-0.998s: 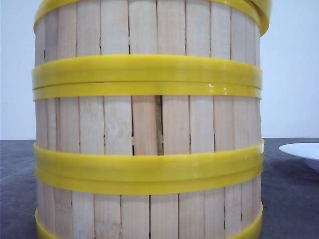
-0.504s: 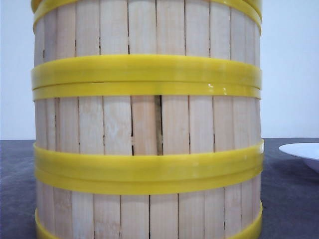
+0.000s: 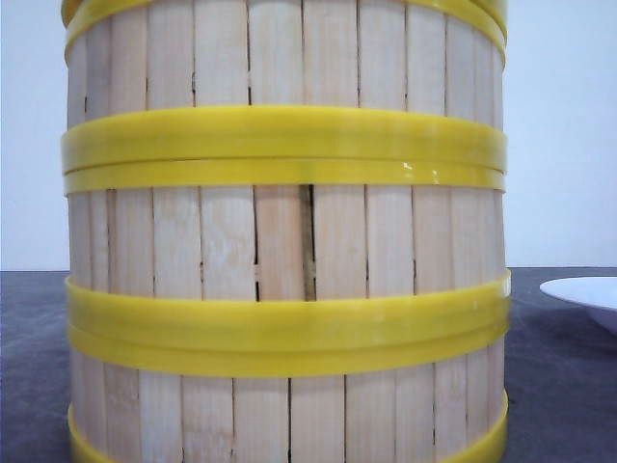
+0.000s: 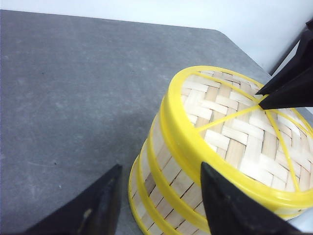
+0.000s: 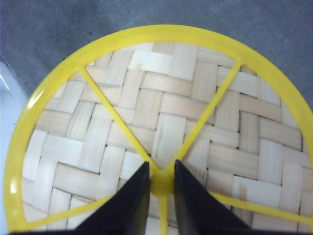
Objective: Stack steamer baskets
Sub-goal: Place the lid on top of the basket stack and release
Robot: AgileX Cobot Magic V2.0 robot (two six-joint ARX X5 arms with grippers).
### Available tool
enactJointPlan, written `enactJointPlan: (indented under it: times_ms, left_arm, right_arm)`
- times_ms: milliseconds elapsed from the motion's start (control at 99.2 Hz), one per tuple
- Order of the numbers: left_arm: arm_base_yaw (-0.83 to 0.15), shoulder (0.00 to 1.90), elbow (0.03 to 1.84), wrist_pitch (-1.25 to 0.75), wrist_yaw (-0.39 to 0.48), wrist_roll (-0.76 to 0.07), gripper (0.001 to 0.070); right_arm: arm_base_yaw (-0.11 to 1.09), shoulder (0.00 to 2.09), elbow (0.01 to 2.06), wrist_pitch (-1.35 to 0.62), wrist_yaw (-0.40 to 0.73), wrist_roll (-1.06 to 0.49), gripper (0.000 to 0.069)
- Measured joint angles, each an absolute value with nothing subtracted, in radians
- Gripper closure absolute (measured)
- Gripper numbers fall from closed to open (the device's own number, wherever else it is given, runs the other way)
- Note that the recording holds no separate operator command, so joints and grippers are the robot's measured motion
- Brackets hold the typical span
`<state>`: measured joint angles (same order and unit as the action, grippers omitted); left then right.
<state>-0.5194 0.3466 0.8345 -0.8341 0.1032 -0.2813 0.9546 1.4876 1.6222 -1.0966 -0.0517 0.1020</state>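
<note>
Right claw (image 5: 161, 183) pinches the yellow hub of the flat woven lid (image 5: 161, 117) capping three stacked pale slatted steamer baskets (image 3: 284, 241); left claw (image 4: 159, 200) gapes wide beside them on the grey table (image 4: 73, 88).

The steamer baskets (image 3: 285, 241) are showing pale, cream-tan vertical bamboo slats with thick bright yellow bands running between them. The lid (image 5: 161, 132) on top is sporting a herringbone weave of light bamboo strips, ringed in the same yellow, with thin yellow spokes meeting at a yellow hub. The table (image 4: 73, 98) is looking dark speckled grey, the plate (image 3: 588, 291) off to the right is plain white, and both sets of fingers (image 5: 129, 205) are matte black.
</note>
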Motion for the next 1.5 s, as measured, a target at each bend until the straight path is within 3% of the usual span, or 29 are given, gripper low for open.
enactJointPlan:
  times_ms: [161,323,423,635,988,1280,1502]
  left_arm:
    - [-0.519,0.347,0.834,-0.834,0.103,-0.281,0.0412]
    - [-0.519,0.347,0.834,-0.834,0.104,-0.281,0.0412]
    - [-0.519,0.347,0.834,-0.834,0.103,-0.281,0.0412]
    - [-0.519,0.347,0.834,-0.834,0.103,-0.281,0.0412]
    - [-0.519,0.347,0.834,-0.834,0.103,-0.281,0.0412]
    - [-0.519,0.347,0.834,-0.830,0.103,-0.281,0.0412]
    - [-0.519,0.347,0.834,-0.818,0.103,-0.281,0.0412]
  right_arm:
    - [0.955,1.490,1.622,-1.097,-0.052,0.102,0.0620]
    - [0.955,1.492,1.622,-1.075,-0.051,0.107,0.0424]
    - [0.955,1.492,1.622,-1.042,-0.051,0.109,0.0376]
    - [0.955,1.468,1.622,-0.981,0.010,0.109,0.0364]
    - [0.955,1.195,1.626,-0.924,0.334,0.109,0.0364]
    - [0.955,0.978,1.626,-1.073,0.554,0.123,0.0364]
    - [0.955,0.836,1.535,-1.127,0.609,0.185,0.0364]
